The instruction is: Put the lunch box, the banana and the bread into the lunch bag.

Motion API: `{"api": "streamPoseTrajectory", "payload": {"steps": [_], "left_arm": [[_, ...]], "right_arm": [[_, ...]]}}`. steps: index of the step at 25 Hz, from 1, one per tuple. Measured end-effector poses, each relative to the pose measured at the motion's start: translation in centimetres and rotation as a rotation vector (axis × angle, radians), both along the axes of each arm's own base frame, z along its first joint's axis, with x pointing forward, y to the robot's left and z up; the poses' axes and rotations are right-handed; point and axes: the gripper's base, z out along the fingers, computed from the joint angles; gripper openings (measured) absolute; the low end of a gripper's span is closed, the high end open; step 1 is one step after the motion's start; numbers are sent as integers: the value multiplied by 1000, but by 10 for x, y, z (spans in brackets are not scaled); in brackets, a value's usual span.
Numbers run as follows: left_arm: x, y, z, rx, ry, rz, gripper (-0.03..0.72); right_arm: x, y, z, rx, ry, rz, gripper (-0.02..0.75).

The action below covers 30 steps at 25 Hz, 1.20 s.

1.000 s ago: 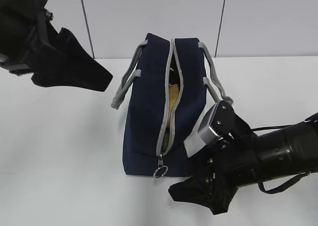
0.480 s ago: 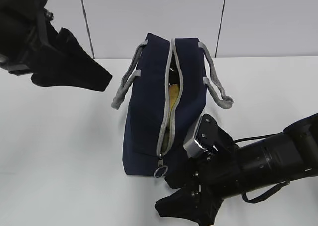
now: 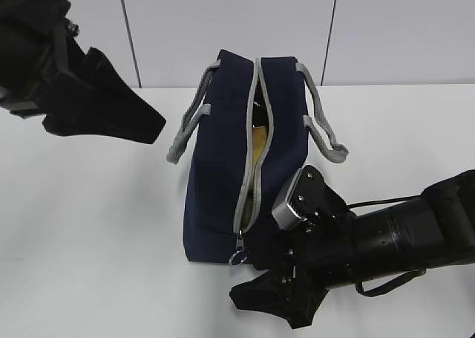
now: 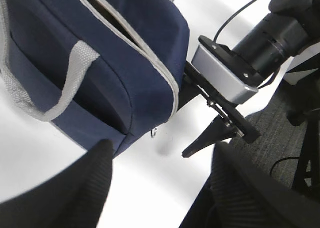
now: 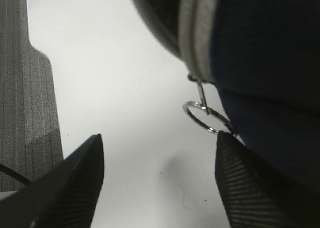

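Jaws of both grippers gape empty: right gripper (image 5: 157, 180) beside the lunch bag's (image 3: 282, 130) ring pull (image 5: 207, 119), left gripper (image 3: 137, 119) raised over the worktop (image 3: 89, 212).

Lunch bag (image 3: 249, 160) on white tbl (image 3: 96, 204)

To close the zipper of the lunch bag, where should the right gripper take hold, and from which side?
Probably the metal ring pull, approached from the bag's near end. It hangs free below the zipper's low end on the lunch bag, clear of the fabric, so a finger fits each side. The right gripper is open just before it.
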Motion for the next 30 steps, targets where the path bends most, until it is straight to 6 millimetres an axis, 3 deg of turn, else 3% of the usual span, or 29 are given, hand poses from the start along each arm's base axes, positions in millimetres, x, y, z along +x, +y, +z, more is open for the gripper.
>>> {"api": "streamPoseTrajectory", "payload": {"steps": [13, 30], "left_arm": [[0, 0, 0, 1, 2, -1, 433], [0, 0, 0, 2, 3, -2, 433]], "right_arm": [[8, 3, -9, -12, 9, -3, 513], [17, 7, -3, 7, -25, 0, 512]]}}
